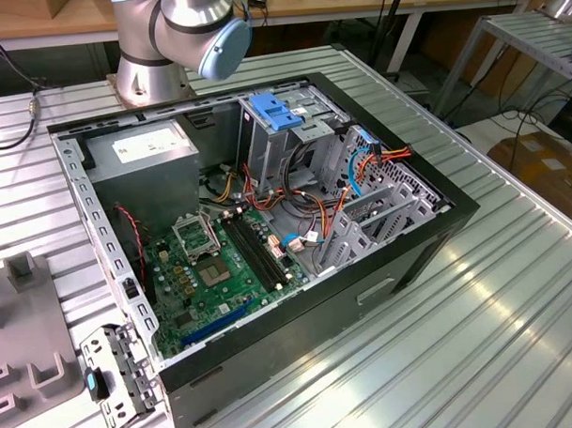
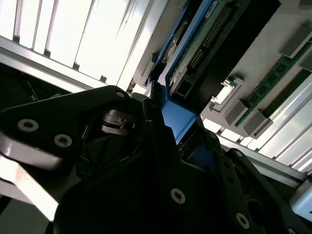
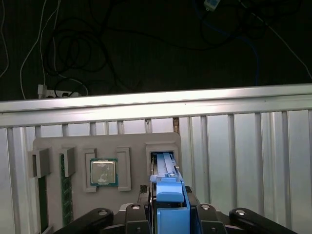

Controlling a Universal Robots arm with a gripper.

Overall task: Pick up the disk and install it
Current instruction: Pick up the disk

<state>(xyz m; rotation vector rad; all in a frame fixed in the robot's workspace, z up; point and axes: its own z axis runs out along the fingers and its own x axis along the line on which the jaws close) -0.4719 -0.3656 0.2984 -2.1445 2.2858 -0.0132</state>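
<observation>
Evidently pickup: fingers (image 3: 195,210) pinch the disk (image 3: 168,192), standing slotted in the tray (image 1: 27,326), out of the exterior view; freeing it likely needs a straight pull.

Bright room light streaks glare across the ribbed metal table (image 1: 441,359) in the exterior view and bleaches it white in the second wrist view, while the floor (image 3: 146,44) beyond it lies dim.
</observation>
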